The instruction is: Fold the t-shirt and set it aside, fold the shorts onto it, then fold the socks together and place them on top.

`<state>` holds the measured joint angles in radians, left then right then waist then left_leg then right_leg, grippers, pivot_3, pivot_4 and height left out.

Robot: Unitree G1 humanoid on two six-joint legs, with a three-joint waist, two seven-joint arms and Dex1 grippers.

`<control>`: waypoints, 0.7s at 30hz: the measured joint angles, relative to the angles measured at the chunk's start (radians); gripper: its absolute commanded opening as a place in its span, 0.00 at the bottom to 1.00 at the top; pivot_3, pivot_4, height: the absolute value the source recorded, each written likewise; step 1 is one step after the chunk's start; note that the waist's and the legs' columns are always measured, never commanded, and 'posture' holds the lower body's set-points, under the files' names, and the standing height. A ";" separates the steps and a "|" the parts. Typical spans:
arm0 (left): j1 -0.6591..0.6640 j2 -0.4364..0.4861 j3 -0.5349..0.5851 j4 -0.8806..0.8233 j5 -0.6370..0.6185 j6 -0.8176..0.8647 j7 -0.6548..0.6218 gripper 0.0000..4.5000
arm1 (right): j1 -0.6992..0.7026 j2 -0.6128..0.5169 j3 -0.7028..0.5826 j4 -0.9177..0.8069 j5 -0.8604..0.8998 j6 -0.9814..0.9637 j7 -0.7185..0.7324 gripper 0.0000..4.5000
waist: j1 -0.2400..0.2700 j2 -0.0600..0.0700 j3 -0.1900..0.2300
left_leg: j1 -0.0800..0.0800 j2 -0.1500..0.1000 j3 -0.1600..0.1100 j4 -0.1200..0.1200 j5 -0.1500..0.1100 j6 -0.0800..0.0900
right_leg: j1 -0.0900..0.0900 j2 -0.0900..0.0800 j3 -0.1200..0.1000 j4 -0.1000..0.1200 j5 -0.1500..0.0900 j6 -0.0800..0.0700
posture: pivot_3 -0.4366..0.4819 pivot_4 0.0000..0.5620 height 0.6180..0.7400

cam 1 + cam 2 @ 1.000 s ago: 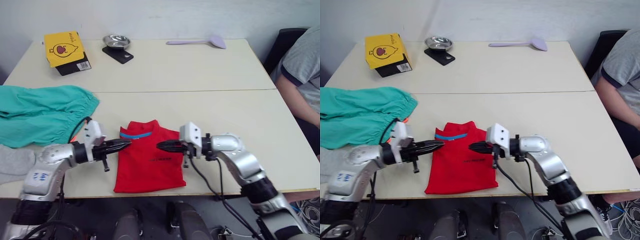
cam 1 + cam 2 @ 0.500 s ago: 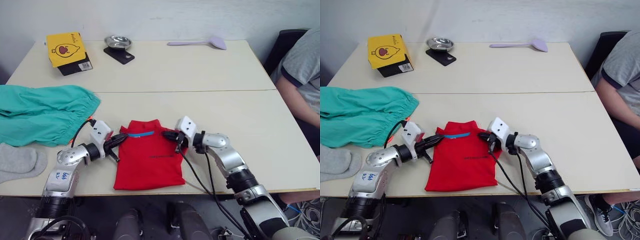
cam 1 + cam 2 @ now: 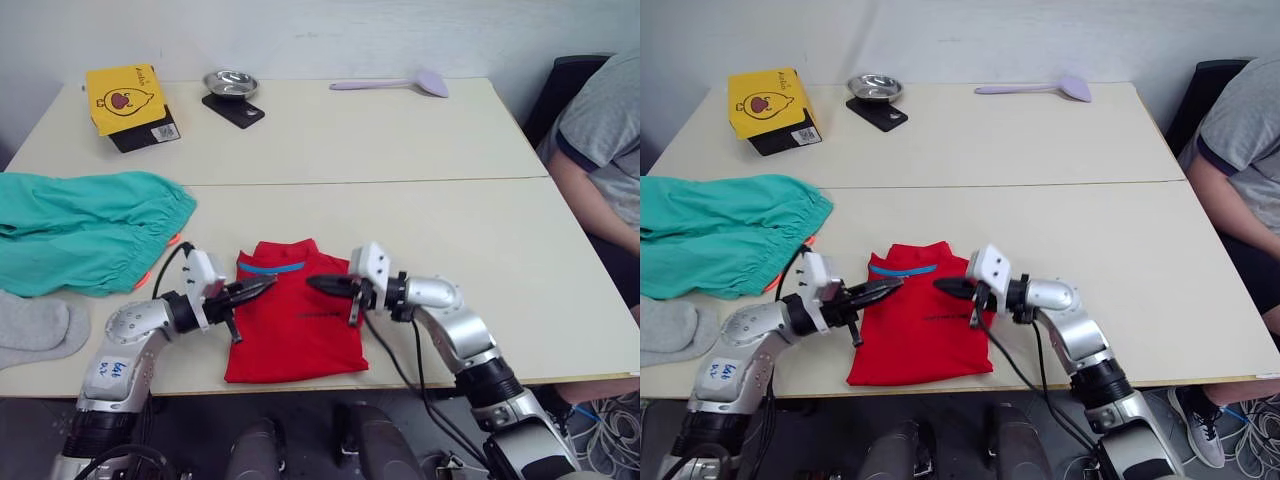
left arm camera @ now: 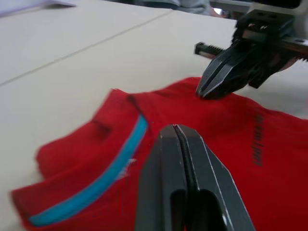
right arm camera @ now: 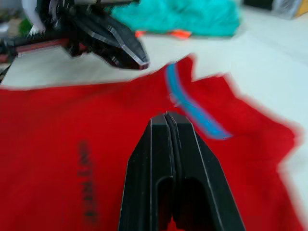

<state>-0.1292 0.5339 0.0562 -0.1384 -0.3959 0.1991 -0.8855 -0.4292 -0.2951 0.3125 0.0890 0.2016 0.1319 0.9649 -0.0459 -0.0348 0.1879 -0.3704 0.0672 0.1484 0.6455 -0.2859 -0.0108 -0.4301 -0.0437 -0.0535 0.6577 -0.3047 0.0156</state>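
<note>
The red t-shirt (image 3: 296, 330) lies folded into a narrow rectangle near the table's front edge, blue collar strip facing the far side. My left gripper (image 3: 262, 286) is shut and empty, its tip over the shirt's left shoulder. From the other side my right gripper (image 3: 314, 283) points at it, also shut and empty, over the right shoulder. A small gap separates the two tips. The teal-green shorts (image 3: 85, 225) are spread at the far left with the orange drawstring (image 3: 168, 241) showing. The grey socks (image 3: 35, 330) lie at the left front edge.
Along the back of the table (image 3: 420, 220) stand a yellow box (image 3: 125, 100), a metal bowl (image 3: 230, 82) on a black pad, and a purple spatula (image 3: 400, 83). A person in a grey shirt (image 3: 600, 130) sits at the right side.
Both grippers have moved inward from the shirt's collar edges, so their tips are closer together over its chest. The shirt lies as before.
</note>
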 measured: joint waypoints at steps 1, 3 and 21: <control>0.003 -0.007 -0.003 0.001 0.011 -0.009 0.005 0.00 | 0.010 0.002 0.012 0.002 -0.014 -0.001 -0.004 0.00 | 0.000 0.000 0.000 | 0.000 0.000 0.000 0.000 0.000 0.001 | 0.000 0.000 0.000 0.000 0.000 0.000 | 0.48 0.27 1.00; 0.013 -0.015 -0.009 0.016 0.043 -0.044 0.025 0.00 | 0.021 0.001 0.033 0.020 -0.042 -0.019 -0.011 0.00 | 0.001 0.000 0.000 | 0.000 0.000 0.000 0.000 -0.001 0.001 | 0.000 0.000 0.000 0.000 0.000 0.000 | 0.48 0.27 1.00; 0.163 0.104 0.104 -0.145 -0.143 0.011 -0.046 0.41 | 0.053 -0.276 -0.228 -0.168 0.366 0.539 0.025 0.36 | 0.013 0.002 0.001 | -0.001 0.000 -0.001 -0.001 -0.002 0.004 | 0.000 -0.001 0.000 -0.003 0.000 -0.001 | 0.48 0.27 1.00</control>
<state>0.0334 0.6378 0.1600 -0.2837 -0.5385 0.2104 -0.9315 -0.3762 -0.5710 0.0850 -0.0791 0.5677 0.6713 0.9895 -0.0325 -0.0329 0.1891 -0.3710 0.0673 0.1473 0.6442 -0.2881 -0.0069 -0.4303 -0.0451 -0.0536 0.6550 -0.3051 0.0148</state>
